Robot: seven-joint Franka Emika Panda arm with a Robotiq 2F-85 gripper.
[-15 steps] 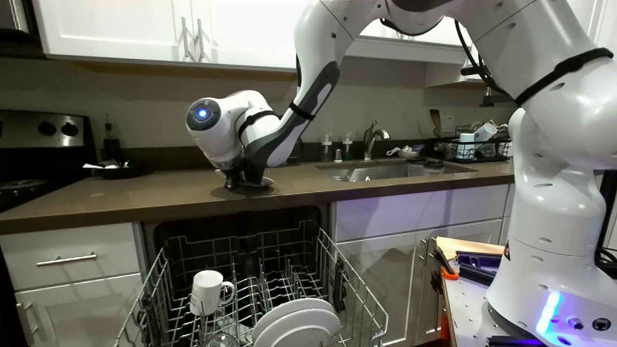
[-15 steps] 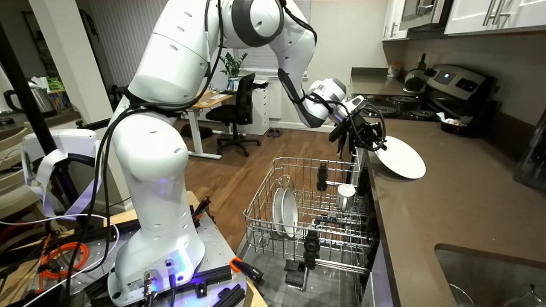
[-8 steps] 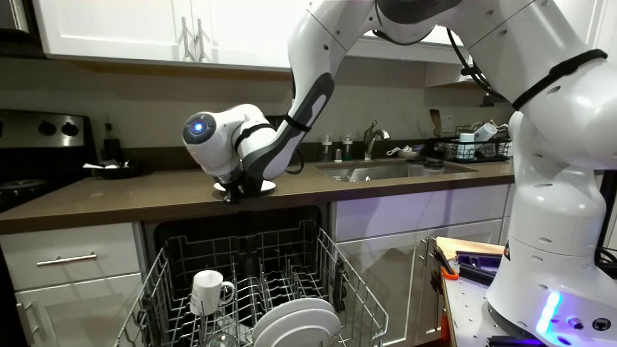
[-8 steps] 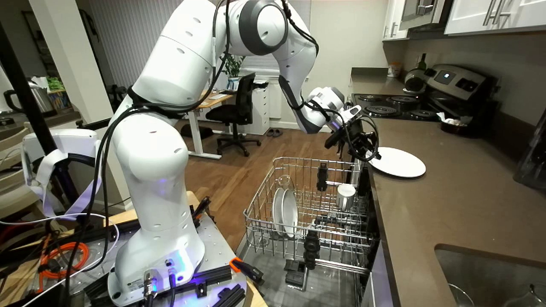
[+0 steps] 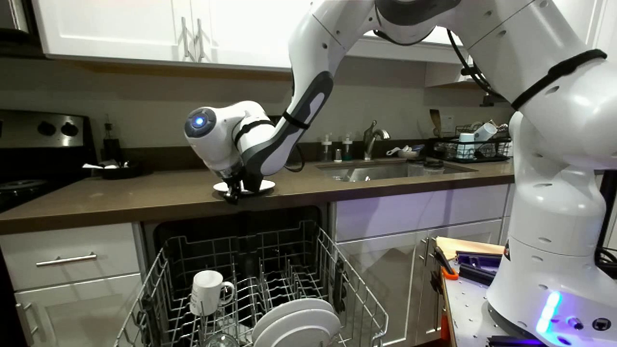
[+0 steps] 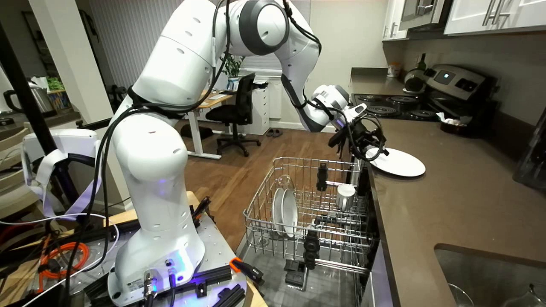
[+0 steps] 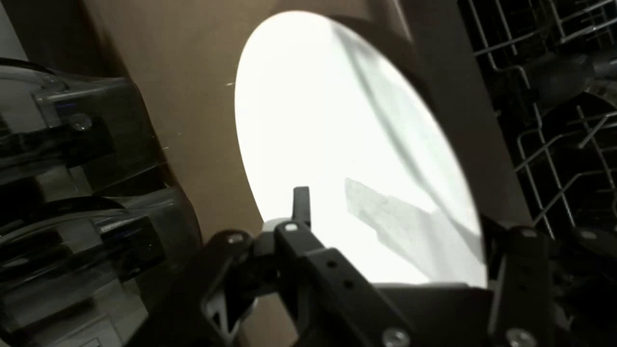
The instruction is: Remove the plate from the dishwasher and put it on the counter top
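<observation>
The white plate (image 6: 399, 164) lies flat on the counter top (image 6: 452, 204), close to its front edge above the dishwasher (image 5: 289, 217). My gripper (image 5: 242, 189) is low at the near rim of that plate, its fingers spread apart. In the wrist view, the gripper (image 7: 394, 217) stands open, with one of its fingers (image 7: 301, 205) over the face of the plate (image 7: 299, 106) and the other beyond the rim, dark and partly hidden. The pads do not appear to pinch the rim. Further white plates (image 5: 308, 330) stand upright in the pulled-out rack.
A white mug (image 5: 205, 291) sits in the wire rack (image 6: 256, 221). The sink (image 6: 486, 268) is cut into the same counter, and a black pan (image 5: 120, 171) stands near the stove. Dark, partly clear objects (image 7: 140, 236) are close by in the wrist view.
A second ago the plate was tilted in the gripper's hold; it came down flat as the gripper lowered. Since then the jaws have spread and the gripper has shifted slightly over the plate.
</observation>
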